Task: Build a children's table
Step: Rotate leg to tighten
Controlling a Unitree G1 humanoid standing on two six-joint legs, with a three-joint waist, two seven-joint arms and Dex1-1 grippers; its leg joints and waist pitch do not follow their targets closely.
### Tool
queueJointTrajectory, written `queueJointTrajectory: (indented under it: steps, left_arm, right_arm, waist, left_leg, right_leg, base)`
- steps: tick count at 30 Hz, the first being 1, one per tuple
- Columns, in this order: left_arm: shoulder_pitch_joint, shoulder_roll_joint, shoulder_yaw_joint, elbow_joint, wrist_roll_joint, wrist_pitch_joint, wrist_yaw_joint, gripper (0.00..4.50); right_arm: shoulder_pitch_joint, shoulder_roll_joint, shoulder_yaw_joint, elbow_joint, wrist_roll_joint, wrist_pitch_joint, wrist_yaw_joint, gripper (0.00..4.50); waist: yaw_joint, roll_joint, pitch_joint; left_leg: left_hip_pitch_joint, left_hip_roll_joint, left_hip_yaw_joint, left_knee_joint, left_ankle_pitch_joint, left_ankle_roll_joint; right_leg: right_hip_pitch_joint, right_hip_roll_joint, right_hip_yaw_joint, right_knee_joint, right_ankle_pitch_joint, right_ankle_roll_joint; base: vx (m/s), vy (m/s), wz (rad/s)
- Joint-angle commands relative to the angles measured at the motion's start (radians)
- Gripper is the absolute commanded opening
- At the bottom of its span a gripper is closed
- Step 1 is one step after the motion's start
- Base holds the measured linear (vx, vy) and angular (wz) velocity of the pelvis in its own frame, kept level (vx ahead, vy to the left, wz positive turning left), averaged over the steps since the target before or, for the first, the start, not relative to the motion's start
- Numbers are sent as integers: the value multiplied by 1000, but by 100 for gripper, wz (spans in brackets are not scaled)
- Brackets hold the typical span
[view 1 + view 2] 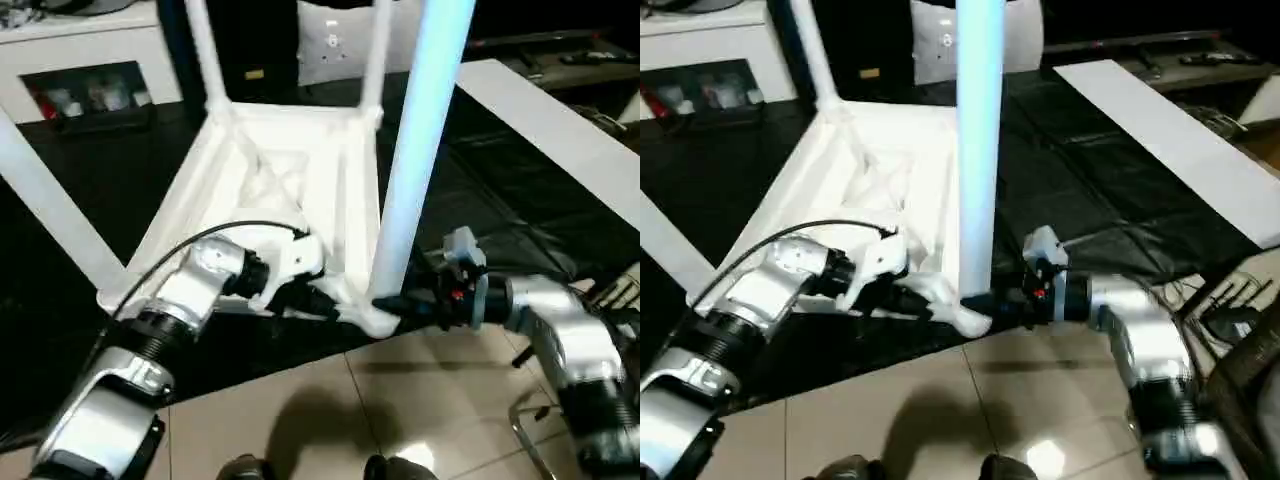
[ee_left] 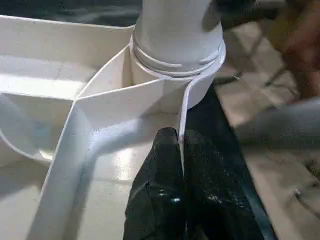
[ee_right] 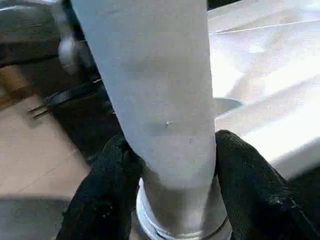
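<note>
The children's table lies upside down on a black mat, its white ribbed top (image 1: 290, 170) facing up. A long white leg (image 1: 420, 150) stands upright in the near right corner socket (image 2: 175, 75). Three more legs rise at the far left (image 1: 205, 50), the far right (image 1: 378, 50) and the near left (image 1: 50, 200). My right gripper (image 1: 395, 300) is shut around the base of the near right leg, with a black finger (image 3: 250, 185) pressed on each side. My left gripper (image 2: 180, 137) is shut on the top's thin rim wall just beside that socket.
The black mat (image 1: 120, 170) ends at a tiled floor (image 1: 400, 400) just in front of the table's near corner. A long white board (image 1: 540, 120) lies to the right. A low white shelf (image 1: 85, 95) stands at the back left. A metal wire frame (image 1: 530, 430) sits near my right forearm.
</note>
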Motion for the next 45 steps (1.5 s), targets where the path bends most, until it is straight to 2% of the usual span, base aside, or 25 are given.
queueJointTrajectory:
  steps: [1,3,5,7,8,9,10,11,12,13,14,15,17,21,24,26,29,31,33,36,37,41,42,43,45]
  left_arm:
    - [-44,-101,47,-50,-21,39,185,0]
    - [-51,-120,55,-43,-18,52,221,0]
    - [-64,-150,66,-31,-14,73,284,0]
    - [-74,-174,75,-27,-2,89,341,0]
    - [-80,-195,83,-25,7,102,385,0]
    - [-86,-207,87,-21,16,103,417,0]
    - [-90,-216,88,-16,23,96,441,0]
    - [-90,-221,89,-16,25,91,446,0]
    - [-88,-226,92,-15,26,89,451,0]
    - [-87,-228,90,-14,31,88,454,0]
    - [-83,-224,83,-13,39,78,450,0]
    - [-81,-221,77,-13,44,71,446,0]
    - [-72,-203,70,-12,49,50,426,0]
    - [-59,-174,56,-8,62,22,407,0]
    - [-23,-128,46,-19,46,-39,323,0]
    - [-11,-107,38,-17,39,-68,274,0]
    - [-1,-73,25,-7,33,-94,208,0]
    - [0,-51,15,6,30,-139,161,0]
    - [-3,-24,6,22,21,-184,96,0]
    - [-5,6,-11,27,12,-219,8,0]
    - [-4,18,-21,27,12,-232,-26,0]
    - [-7,40,-47,33,15,-274,-92,0]
    - [-8,46,-58,33,12,-286,-123,0]
    - [-8,49,-66,33,10,-295,-148,0]
    - [-7,51,-72,31,8,-300,-164,0]
  right_arm:
    - [-8,122,110,-44,2,31,-54,199]
    - [-14,152,109,-40,-2,31,-94,198]
    - [-36,218,100,-16,-34,44,-216,198]
    - [-64,284,88,15,-86,52,-369,198]
    - [-98,345,56,52,-106,82,-510,198]
    - [-128,385,26,86,-107,97,-595,198]
    - [-152,416,4,114,-89,86,-628,198]
    - [-156,422,4,116,-87,69,-622,253]
    - [-159,421,16,121,-106,43,-622,253]
    - [-160,417,29,125,-124,17,-618,253]
    - [-157,409,40,127,-137,0,-610,269]
    - [-155,404,46,128,-143,-10,-603,287]
    - [-136,375,44,120,-153,-26,-587,293]
    - [-106,336,27,110,-173,-67,-573,322]
    - [-56,237,-16,108,-127,-188,-428,352]
    - [-43,193,-34,99,-97,-197,-348,375]
    - [-31,129,-42,81,-60,-198,-238,382]
    - [-27,83,-37,65,-45,-195,-158,403]
    - [-22,20,-16,48,-31,-200,-49,422]
    - [-25,-41,16,48,-18,-216,74,422]
    - [-31,-57,25,59,-16,-224,108,422]
    - [-67,-85,47,101,-13,-232,198,422]
    - [-85,-93,58,123,-14,-237,228,422]
    - [-98,-97,68,142,-17,-237,251,422]
    - [-106,-101,77,154,-19,-233,271,386]
  waist:
    - [-10,-10,-72]
    - [-29,-10,-72]
    - [-52,-5,-71]
    - [-63,-6,-71]
    - [-90,1,-69]
    - [-97,4,-69]
    - [-115,9,-69]
    - [-125,19,-69]
    - [-130,20,-68]
    - [-133,20,-72]
    - [-135,15,-73]
    - [-134,13,-74]
    - [-129,12,-81]
    - [-116,11,-88]
    - [-99,10,-86]
    - [-83,15,-85]
    - [-70,14,-83]
    - [-62,20,-80]
    - [-53,19,-79]
    - [-40,19,-80]
    - [-31,18,-81]
    - [-11,18,-86]
    - [-7,16,-88]
    - [-4,9,-90]
    - [6,11,-91]
  left_leg:
    - [15,26,-20,-72,-310,31]
    - [19,22,-23,-68,-336,33]
    - [12,24,-30,-72,-358,36]
    - [3,23,-36,-74,-372,31]
    - [12,22,-40,-72,-416,19]
    - [15,21,-42,-71,-428,17]
    - [10,23,-47,-73,-447,14]
    - [14,32,-55,-80,-479,19]
    - [11,37,-59,-84,-491,21]
    - [14,39,-58,-88,-492,28]
    - [8,33,-54,-85,-463,35]
    - [6,30,-51,-84,-442,40]
    - [-7,25,-44,-80,-333,73]
    - [-7,28,-36,-73,-228,123]
    - [-8,24,-30,-68,-226,142]
    - [-5,28,-30,-69,-212,147]
    - [1,34,-31,-73,-227,148]
    - [5,36,-32,-76,-248,136]
    - [15,37,-30,-77,-278,124]
    - [14,41,-30,-81,-291,112]
    - [19,42,-27,-80,-290,107]
    - [15,46,-25,-81,-253,108]
    - [18,46,-23,-80,-252,108]
    - [16,46,-21,-79,-236,110]
    - [17,47,-19,-77,-209,114]
  right_leg:
    - [49,-57,27,-108,-632,-84]
    - [48,-57,18,-119,-655,-72]
    - [53,-55,9,-120,-644,-66]
    - [60,-55,2,-120,-650,-52]
    - [52,-56,-7,-129,-663,-52]
    - [53,-56,-12,-131,-665,-49]
    - [61,-58,-21,-132,-657,-43]
    - [67,-61,-28,-135,-615,-44]
    - [71,-62,-26,-132,-581,-50]
    - [70,-65,-18,-127,-514,-73]
    - [70,-69,-11,-122,-475,-102]
    - [70,-70,-7,-119,-460,-116]
    - [77,-72,7,-105,-383,-160]
    - [78,-68,15,-89,-272,-202]
    - [81,-67,14,-95,-321,-188]
    - [79,-65,15,-95,-334,-183]
    - [78,-59,15,-94,-338,-188]
    - [75,-57,15,-96,-367,-183]
    - [70,-56,16,-101,-392,-174]
    - [72,-59,18,-99,-409,-170]
    - [67,-59,20,-101,-405,-172]
    - [69,-61,24,-87,-351,-195]
    - [67,-61,24,-87,-347,-198]
    - [69,-61,25,-84,-338,-205]
    - [68,-63,28,-80,-326,-207]
  base:
    - [0,0,0]
    - [0,0,0]
    - [0,0,0]
    - [0,0,0]
    - [0,0,0]
    - [0,0,0]
    - [0,0,0]
    - [0,0,0]
    - [0,0,0]
    - [0,0,0]
    - [0,0,0]
    - [54,21,6]
    - [0,0,0]
    - [0,0,0]
    - [0,0,0]
    - [0,0,0]
    - [0,0,0]
    - [0,0,0]
    - [0,0,0]
    - [0,0,0]
    - [0,0,0]
    - [0,0,0]
    - [0,0,0]
    - [0,0,0]
    - [0,0,0]
